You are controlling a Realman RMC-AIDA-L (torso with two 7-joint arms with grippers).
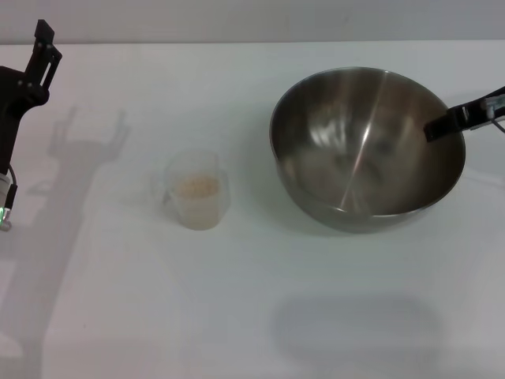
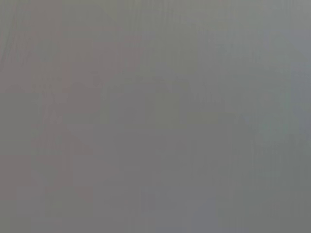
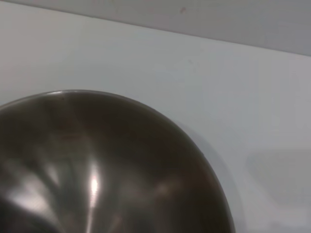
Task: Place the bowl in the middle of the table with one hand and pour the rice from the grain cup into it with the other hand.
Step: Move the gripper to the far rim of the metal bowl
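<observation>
The large steel bowl (image 1: 355, 158) is at the right of the white table (image 1: 237, 308), tilted a little. My right gripper (image 1: 439, 126) comes in from the right edge and is shut on the bowl's right rim, with one dark finger inside it. The right wrist view looks into the bowl (image 3: 97, 160) from close by. The small frosted grain cup (image 1: 197, 192) stands left of the middle, apart from the bowl, with beige rice (image 1: 196, 187) in it. My left gripper (image 1: 46, 49) is raised at the far left, open and empty, well away from the cup.
The left arm's shadow (image 1: 79, 150) falls on the table beside the cup. A faint wide shadow (image 1: 355, 332) lies near the front edge. The left wrist view shows only plain grey. The table's back edge meets a grey wall (image 3: 218, 19).
</observation>
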